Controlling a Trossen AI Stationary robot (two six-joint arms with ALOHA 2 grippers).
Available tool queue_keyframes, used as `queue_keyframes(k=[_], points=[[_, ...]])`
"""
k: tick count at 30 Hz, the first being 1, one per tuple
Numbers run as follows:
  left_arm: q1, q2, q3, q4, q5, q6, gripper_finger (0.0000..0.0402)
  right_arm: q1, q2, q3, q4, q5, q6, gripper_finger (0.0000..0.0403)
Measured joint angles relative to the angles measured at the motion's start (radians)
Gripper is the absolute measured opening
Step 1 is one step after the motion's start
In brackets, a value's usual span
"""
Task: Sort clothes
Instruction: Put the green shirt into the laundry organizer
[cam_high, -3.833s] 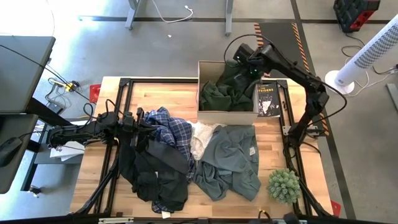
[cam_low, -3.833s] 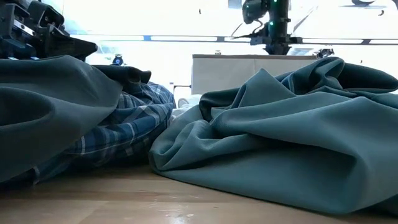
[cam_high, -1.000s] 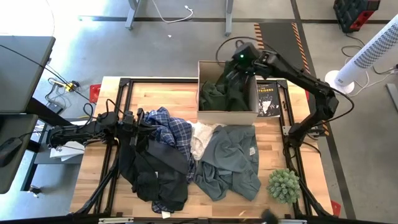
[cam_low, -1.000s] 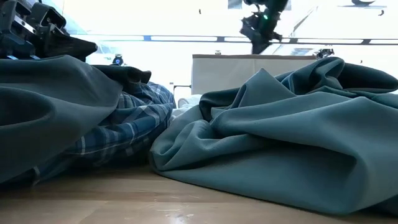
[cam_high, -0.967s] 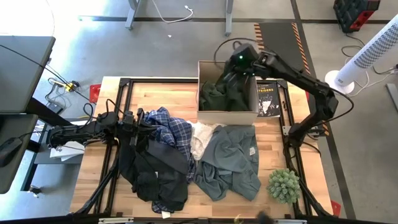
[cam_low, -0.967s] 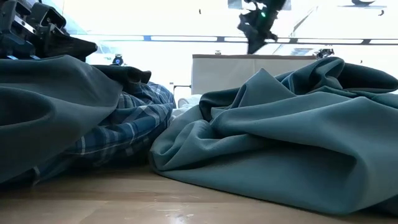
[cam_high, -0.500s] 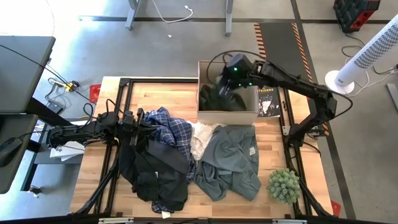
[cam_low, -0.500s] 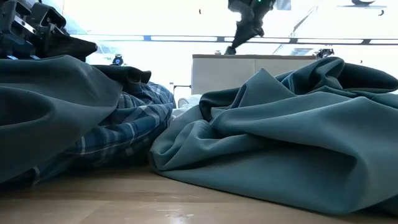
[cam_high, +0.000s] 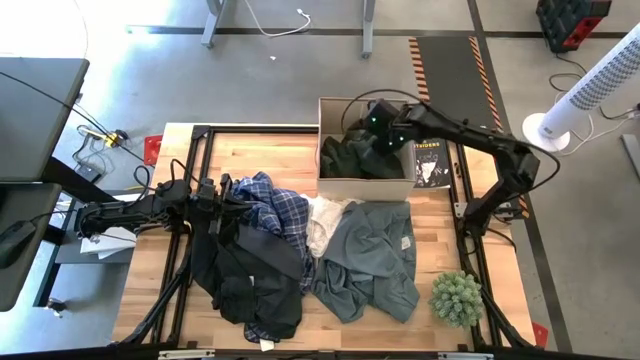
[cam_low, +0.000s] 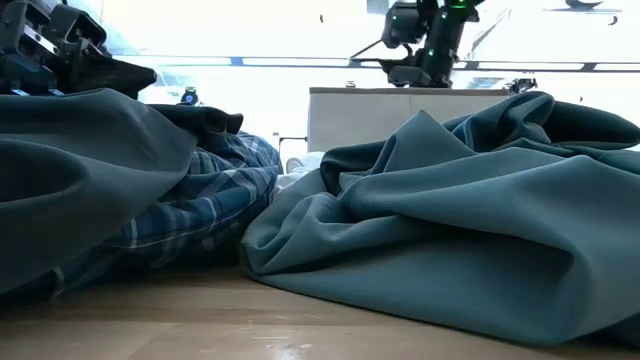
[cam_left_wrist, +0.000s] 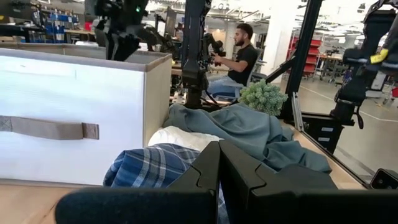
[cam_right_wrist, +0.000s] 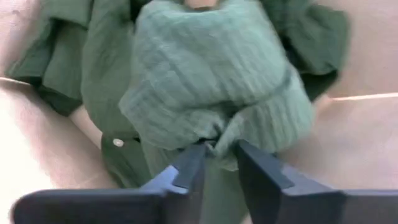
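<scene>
Box (cam_high: 366, 186) at the table's far edge: holds a dark green garment (cam_high: 352, 158), bunched up and filling most of the inside. My right gripper (cam_high: 381, 139) is down in the box over that heap. Wrist view: my fingers (cam_right_wrist: 188, 167) stand a little apart, with a fold of ribbed green knit (cam_right_wrist: 214, 93) bunched between their tips; whether they grip it, I cannot tell.

My left gripper (cam_high: 222, 190) waits at the table's left, fingers clenched together, above the pile: plaid shirt (cam_high: 280, 208), black garment (cam_high: 245, 275) nearer the front, white garment (cam_high: 322, 222) between plaid and box, grey-green garment (cam_high: 370, 255) to the right.

Hard to make out: from table level the box's contents are hidden behind its wall (cam_low: 360, 115). The white garment is mostly buried. Plant (cam_high: 456, 297) on the front right corner.
</scene>
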Motion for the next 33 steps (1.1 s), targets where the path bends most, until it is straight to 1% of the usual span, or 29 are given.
queue_keyframes(k=[2, 4, 6, 8, 11, 13, 17, 21, 25, 27, 30, 33], points=[[0.0, 0.0, 0.0, 0.0, 0.0, 0.0, 0.0003, 0.0, -0.002, 0.065, -0.043, 0.034, 0.031, 0.0126], [0.0, 0.0, 0.0, 0.0, 0.0, 0.0, 0.0003, 0.001, -0.004, 0.127, -0.062, 0.075, 0.061, 0.0133], [0.0, 0.0, 0.0, 0.0, 0.0, 0.0, 0.0003, 0.001, -0.005, 0.166, -0.032, 0.105, 0.079, 0.0135], [0.0, 0.0, 0.0, 0.0, 0.0, 0.0, 0.0003, 0.008, -0.006, 0.171, 0.044, 0.097, 0.063, 0.0134], [0.0, 0.0, 0.0, 0.0, 0.0, 0.0, 0.0003, 0.01, 0.003, 0.121, 0.179, 0.013, 0.038, 0.0134], [0.0, 0.0, 0.0, 0.0, 0.0, 0.0, 0.0003, 0.012, 0.03, 0.077, 0.231, -0.037, 0.048, 0.0133], [0.0, 0.0, 0.0, 0.0, 0.0, 0.0, 0.0003, 0.009, 0.118, -0.039, 0.268, -0.045, 0.058, 0.0133], [0.0, 0.0, 0.0, 0.0, -0.001, 0.0, 0.0003, 0.007, 0.232, -0.141, 0.267, -0.053, 0.079, 0.0133], [0.0, 0.0, 0.0, 0.0, -0.001, 0.0, 0.0003, 0.007, 0.322, -0.177, 0.256, -0.096, 0.033, 0.0133], [0.0, 0.0, 0.0, 0.0, -0.001, 0.0, 0.0003, 0.007, 0.341, -0.155, 0.22, -0.112, 0.022, 0.0133], [0.0, 0.0, 0.0, 0.0, -0.001, 0.0, 0.0003, 0.007, 0.331, -0.086, 0.153, -0.106, 0.011, 0.0133], [0.0, 0.0, 0.0, 0.0, -0.001, 0.0, 0.0003, 0.022, 0.293, 0.023, 0.063, -0.035, 0.011, 0.0133]])
